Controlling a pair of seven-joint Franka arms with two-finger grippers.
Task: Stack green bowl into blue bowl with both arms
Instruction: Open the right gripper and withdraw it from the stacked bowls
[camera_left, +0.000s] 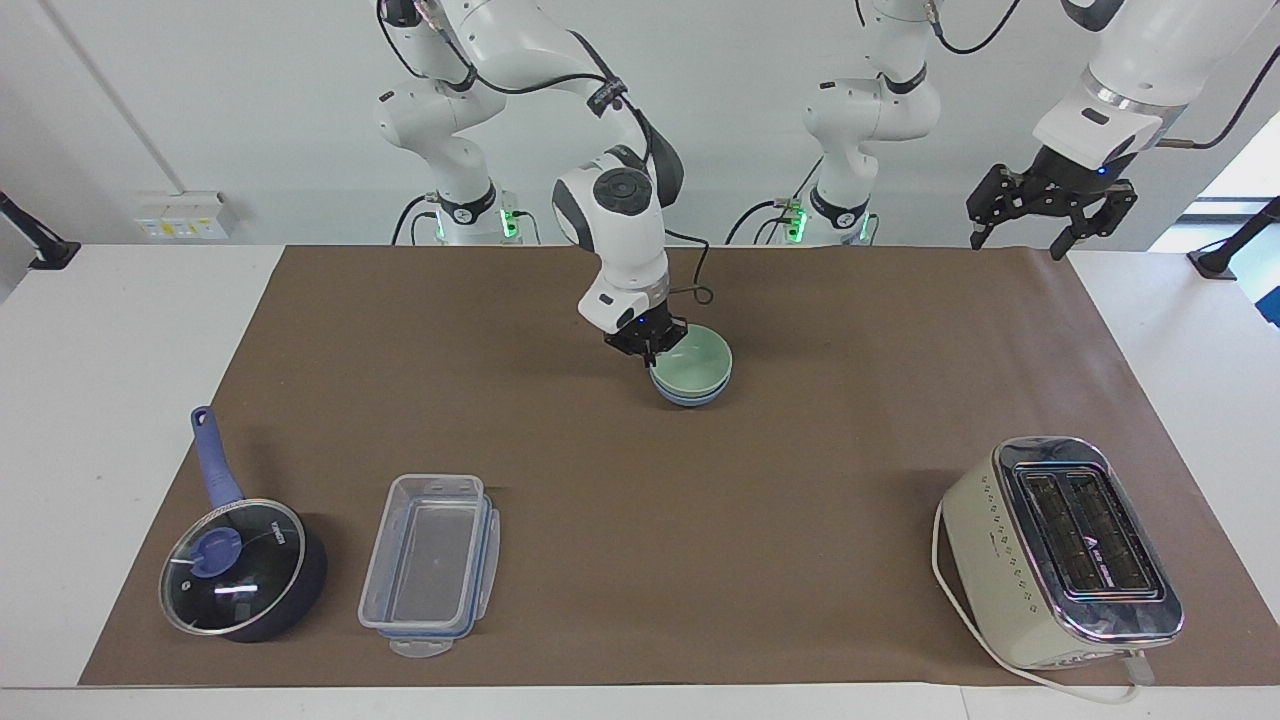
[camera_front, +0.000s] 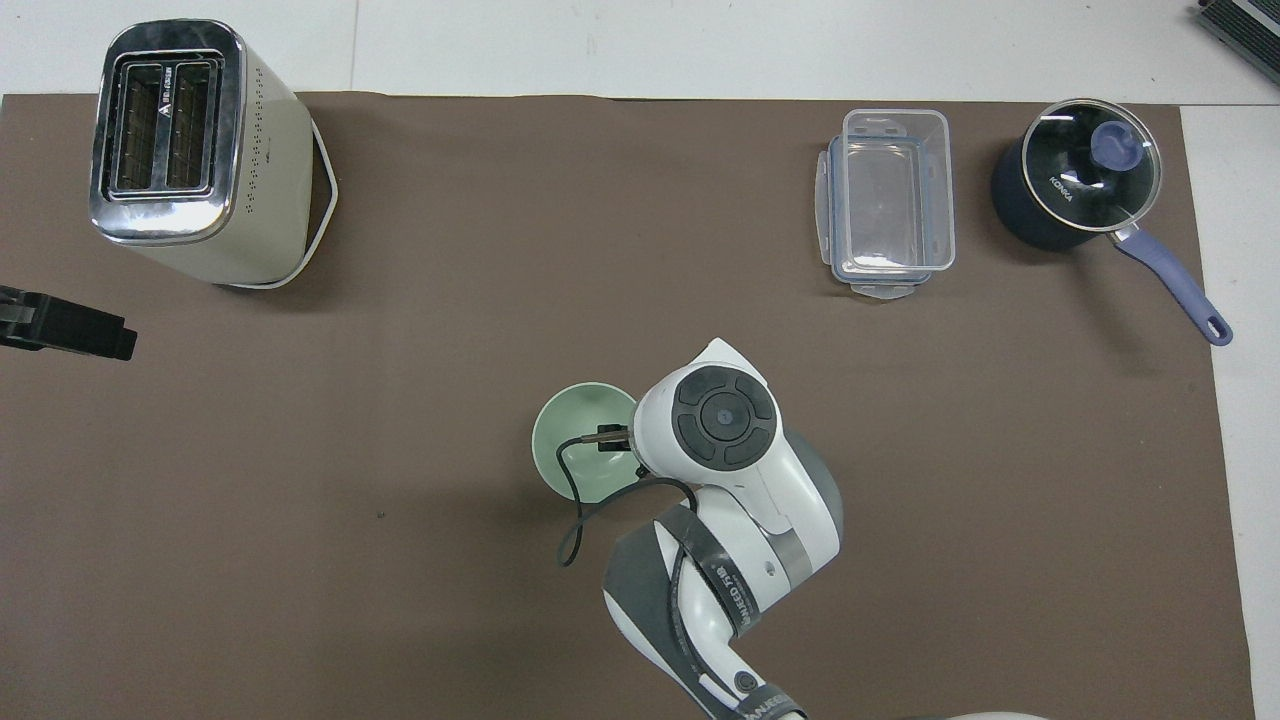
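The small round pale mint-green bowl (camera_left: 693, 362) was seen nested in the matching periwinkle-blue bowl (camera_left: 690, 398) mid-worktop, smooth and matte. The right claw (camera_left: 648, 348) was pinched on the green bowl's rim, at the side toward the right arm's end. The left claw (camera_left: 1050, 205) was held spread, waiting over the mat's edge.

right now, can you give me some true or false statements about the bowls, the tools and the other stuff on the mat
1. The green bowl sits nested in the blue bowl. True.
2. The right tool is at the green bowl's rim. True.
3. The left tool is over the toaster. False: it is raised over the mat's edge at the robots' end, waiting.
4. The saucepan has no lid. False: a glass lid covers it.
5. The clear container lies beside the saucepan. True.
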